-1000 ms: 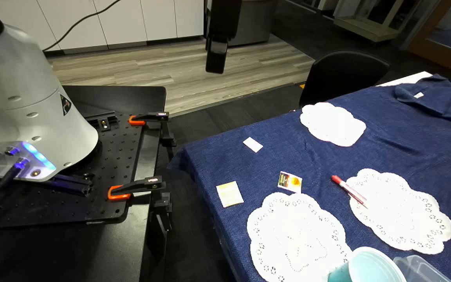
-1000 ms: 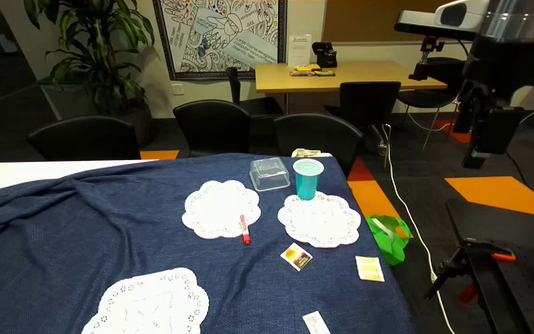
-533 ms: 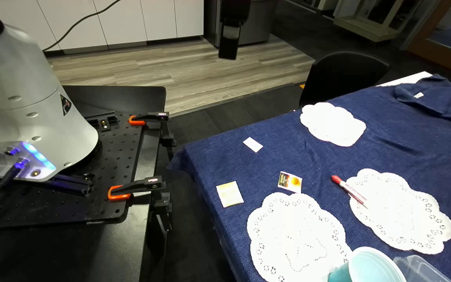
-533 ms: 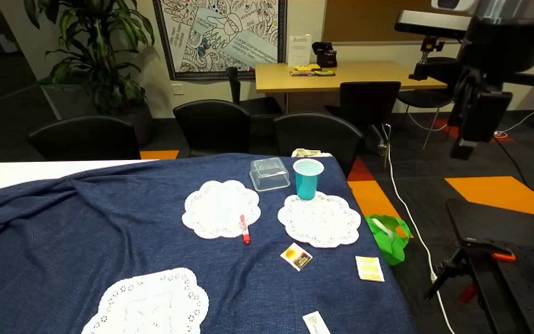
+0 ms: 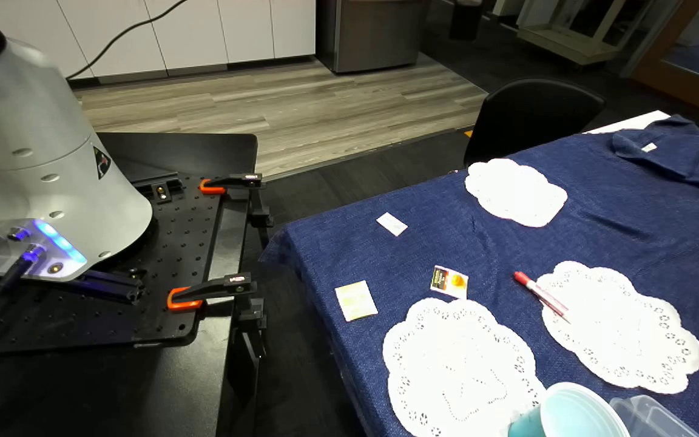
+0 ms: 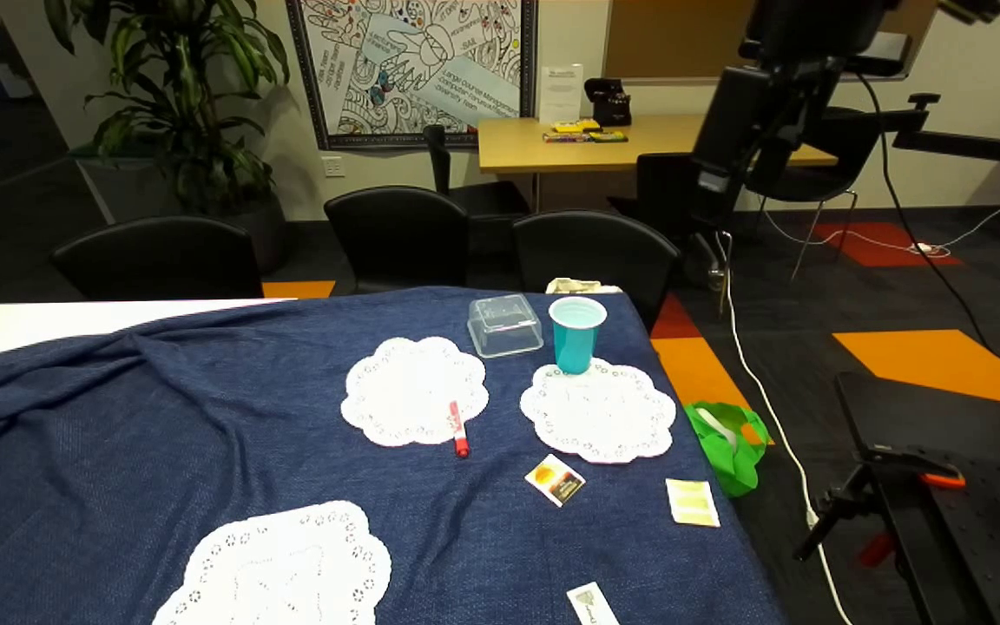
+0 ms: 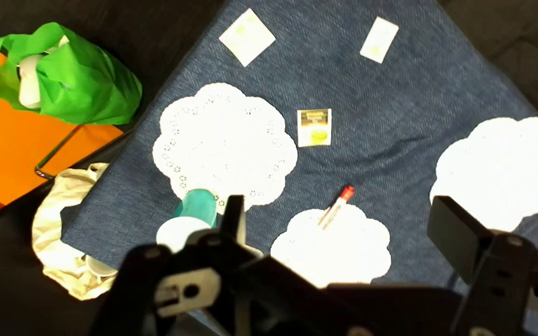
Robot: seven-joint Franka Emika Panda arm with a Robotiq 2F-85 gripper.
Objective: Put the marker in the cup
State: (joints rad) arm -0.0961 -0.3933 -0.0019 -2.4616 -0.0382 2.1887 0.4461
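The marker (image 7: 336, 209), slim and red-and-white, lies slantwise: its thicker red end on the navy cloth (image 6: 465, 538), the other end over the scalloped border of a lacy white doily (image 6: 404, 391). The cup (image 6: 575, 347) is smooth and teal with a pale, flared round rim (its wall narrows toward the base); it stands upright at the border of a second doily (image 6: 600, 417), just beside a see-through plastic box (image 6: 505, 328) with rounded corners. The black gripper (image 7: 339, 210) hangs well above the cloth, its blocky fingers (image 7: 458, 233) spread wide apart. Between the two doilies the coarse weave shows as a narrow channel; a broader stretch, ridged by soft creases, runs from the red end toward a third doily (image 6: 283, 569). A flat printed packet (image 6: 555, 480) lies near the marker, with cloth between them. Near the edge, where the cloth drops away, lies a yellowish square packet (image 6: 693, 503); beyond and below it sits a green bag (image 6: 730, 460).
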